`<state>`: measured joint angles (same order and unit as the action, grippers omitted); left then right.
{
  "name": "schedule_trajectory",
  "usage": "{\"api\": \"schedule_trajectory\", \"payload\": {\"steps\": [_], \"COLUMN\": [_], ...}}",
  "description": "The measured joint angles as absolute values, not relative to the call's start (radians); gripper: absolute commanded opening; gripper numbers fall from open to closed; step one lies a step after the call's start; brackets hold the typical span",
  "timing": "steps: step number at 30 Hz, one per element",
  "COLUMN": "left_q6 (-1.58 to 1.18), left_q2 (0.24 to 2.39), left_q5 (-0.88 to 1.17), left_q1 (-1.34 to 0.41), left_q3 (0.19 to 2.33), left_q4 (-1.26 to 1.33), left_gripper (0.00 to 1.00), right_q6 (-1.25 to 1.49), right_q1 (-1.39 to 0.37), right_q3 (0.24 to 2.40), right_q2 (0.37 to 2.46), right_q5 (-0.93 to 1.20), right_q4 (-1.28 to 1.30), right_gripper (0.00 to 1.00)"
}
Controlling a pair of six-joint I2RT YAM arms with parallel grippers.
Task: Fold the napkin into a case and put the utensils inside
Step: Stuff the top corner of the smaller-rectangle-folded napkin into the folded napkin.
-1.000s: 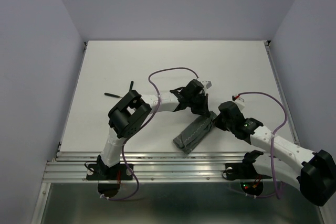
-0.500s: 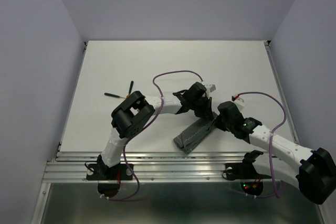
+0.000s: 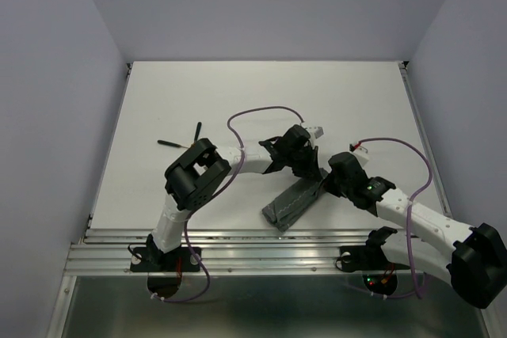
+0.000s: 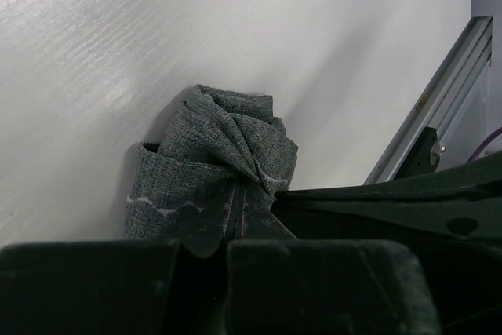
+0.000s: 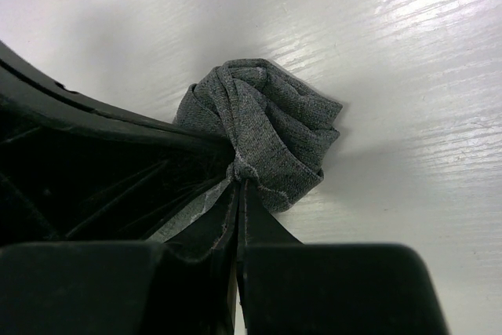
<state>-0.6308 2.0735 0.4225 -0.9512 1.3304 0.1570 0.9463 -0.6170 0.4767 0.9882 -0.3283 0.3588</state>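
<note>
Looking at the centre of the top view, you see the napkin [image 3: 289, 203], a dark grey-green woven cloth folded into a narrow flat strip, lying slantwise on the white table [image 3: 238, 93]. Its upper right end is bunched into soft, twisted folds, with a pale stitched line along the hem. Your left hand [image 4: 239, 213] is pressed together, pinching that bunched end. Your right hand [image 5: 238, 194] is likewise closed on it from the other side. Thin, dark-looking utensils [image 3: 170, 144] lie well apart at centre left.
</note>
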Motion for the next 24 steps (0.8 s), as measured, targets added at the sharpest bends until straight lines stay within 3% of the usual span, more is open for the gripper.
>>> {"api": "schedule_trajectory", "payload": {"steps": [11, 24], "left_q6": [-0.634, -0.643], "left_q2": [1.972, 1.996], "left_q5": [0.348, 0.455], "left_q1": [-0.953, -0.953], "left_q3": [1.287, 1.269], "left_q4": [0.17, 0.219], "left_gripper": [0.0, 0.0], "right_q6": [0.946, 0.947], "right_q1": [-0.617, -0.617], "right_q3": [0.477, 0.477], "right_q2": [0.988, 0.988], "right_q5": [-0.329, -0.329], "right_q4": [0.358, 0.358], "right_gripper": [0.01, 0.01]}}
